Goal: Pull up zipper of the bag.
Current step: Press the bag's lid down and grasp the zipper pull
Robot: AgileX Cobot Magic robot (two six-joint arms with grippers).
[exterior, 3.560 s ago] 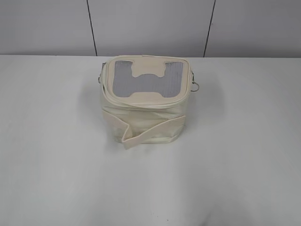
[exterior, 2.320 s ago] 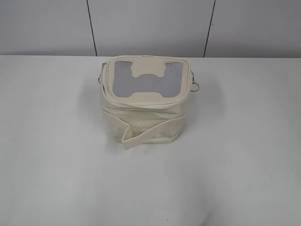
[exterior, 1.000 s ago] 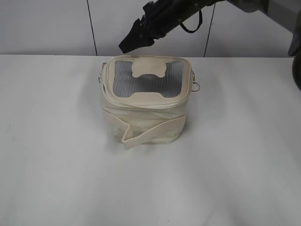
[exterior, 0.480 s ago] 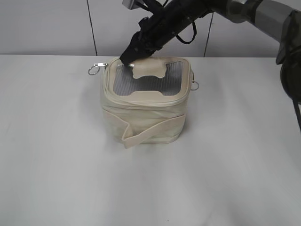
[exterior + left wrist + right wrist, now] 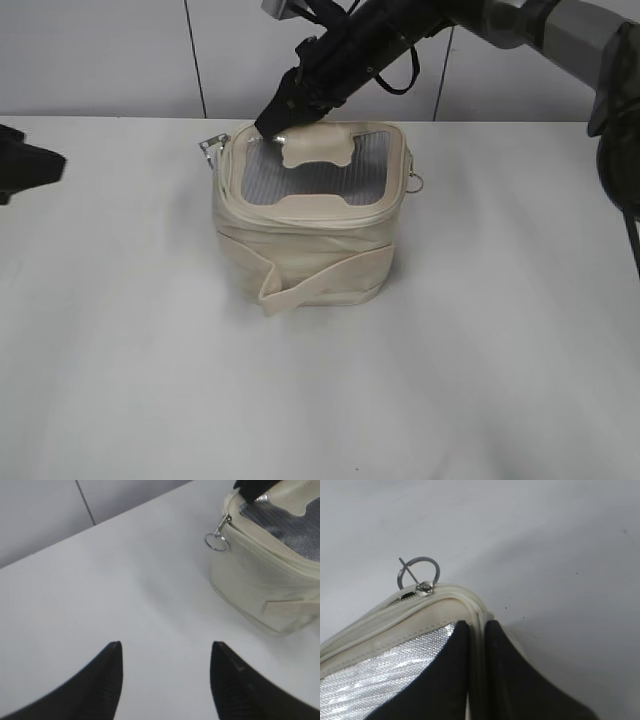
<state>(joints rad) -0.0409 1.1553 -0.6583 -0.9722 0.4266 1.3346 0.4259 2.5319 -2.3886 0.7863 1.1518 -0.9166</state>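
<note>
Right claw (image 5: 272, 122) pinches the bag's lid rim at the back-left corner.
Its two black fingers (image 5: 451, 680) sit nearly together, clamped on the cream rim of the bag (image 5: 305, 235), which stands upright on the white desk (image 5: 480, 330), lid facing up and its strap (image 5: 320, 280) running across the near side. The zipper (image 5: 377, 614) follows the rim; one silver pull (image 5: 218, 539) sticks out from the same back-left corner, ring pointing away from the bag, and a second ring (image 5: 416, 183) hangs at the bag's right side. Left claw (image 5: 165, 667) hovers over bare desk left of the bag, fingers wide apart, holding nothing.
</note>
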